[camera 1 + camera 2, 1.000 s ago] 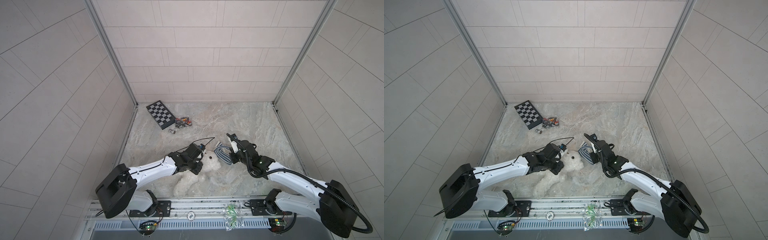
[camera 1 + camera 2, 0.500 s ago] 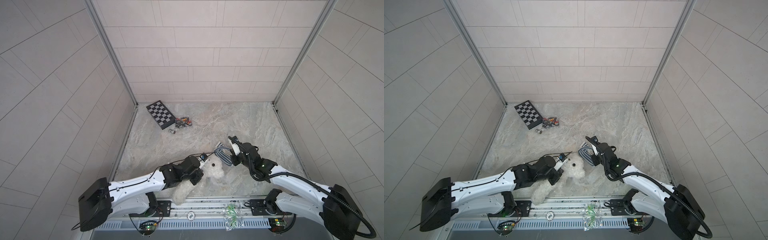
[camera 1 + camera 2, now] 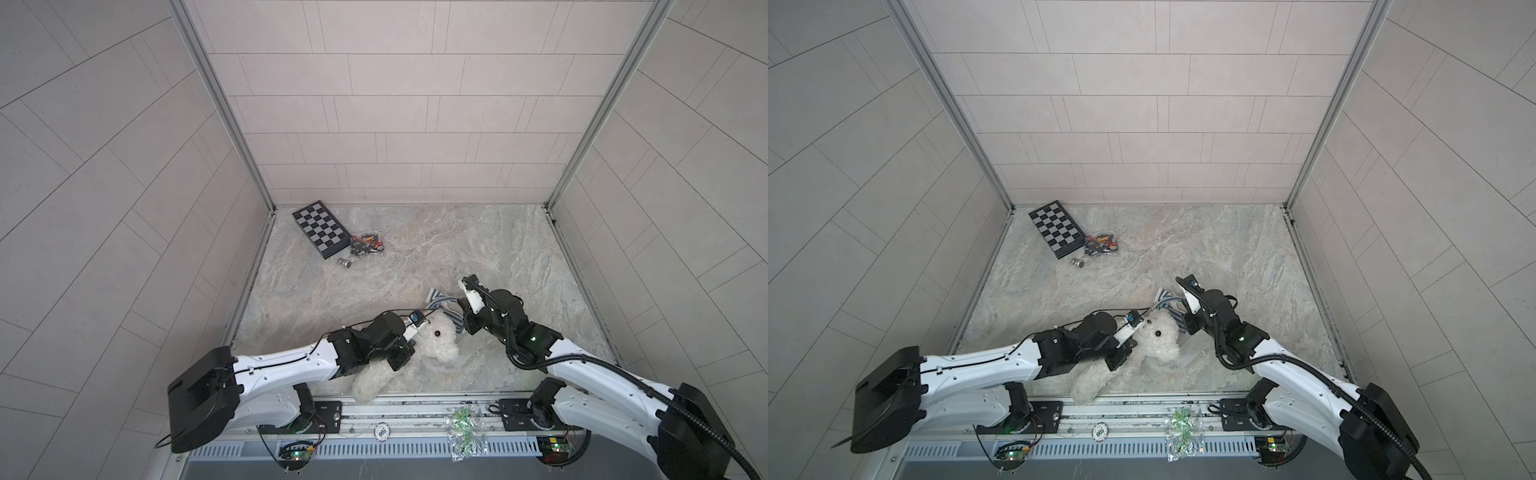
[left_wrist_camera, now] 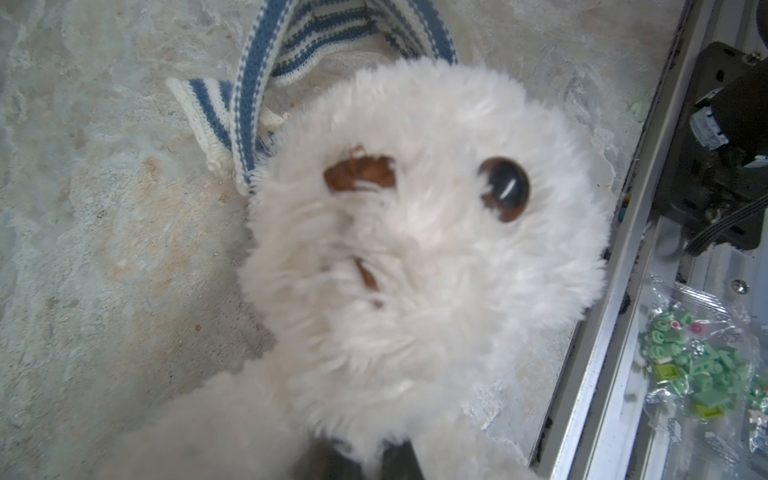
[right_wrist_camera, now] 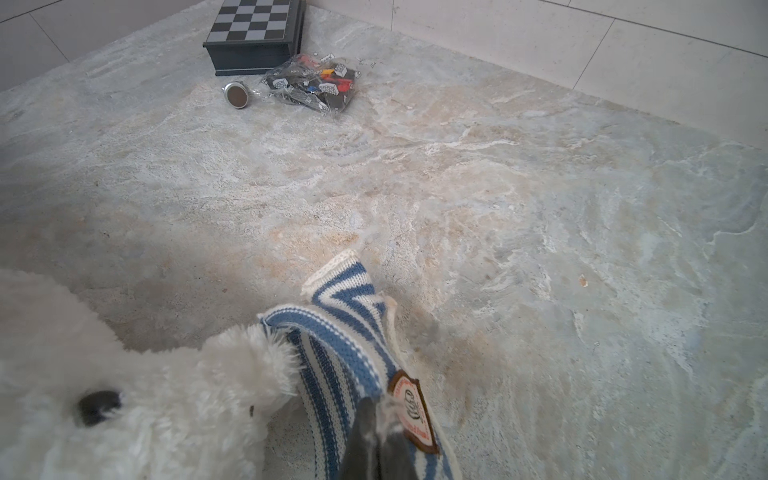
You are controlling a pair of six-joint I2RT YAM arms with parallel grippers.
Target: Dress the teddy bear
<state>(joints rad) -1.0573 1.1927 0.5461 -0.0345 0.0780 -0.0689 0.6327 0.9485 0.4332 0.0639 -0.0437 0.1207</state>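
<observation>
In both top views the teddy bear [image 3: 436,347] [image 3: 1156,338] lies face up near the 6 o'clock edge of the marbled surface [image 3: 457,249]. Its head points toward 1 o'clock, and its body and one leg trail toward 7 o'clock as far as the front rail.

The left gripper [image 3: 409,353] [image 3: 1123,353] comes in from 8 o'clock and is clamped narrow on the bear just below the head. In the left wrist view its dark fingers [image 4: 399,461] show at the frame edge with white fur pinched between them.

At 1 o'clock of the bear's head, and touching it, lies the striped shirt [image 3: 440,301] [image 3: 1169,303], blue and white knit. The right gripper [image 3: 460,318] [image 3: 1185,322] reaches in from 4 o'clock and is closed on the shirt. In the right wrist view its fingers [image 5: 365,436] pinch the fabric just beside the sewn badge [image 5: 411,411]. The shirt's hem lies against the bear's ear, but I cannot tell whether it has gone over it.

Well apart, toward 11 o'clock, a chessboard [image 3: 320,228] [image 3: 1057,232] sits near the back corner. Just beside it at 4 o'clock is a clear bag of small parts [image 3: 365,245], and near that lies a small round metal piece [image 3: 343,262]. A bag of green pieces [image 3: 463,432] rests on the front rail at 6 o'clock.
</observation>
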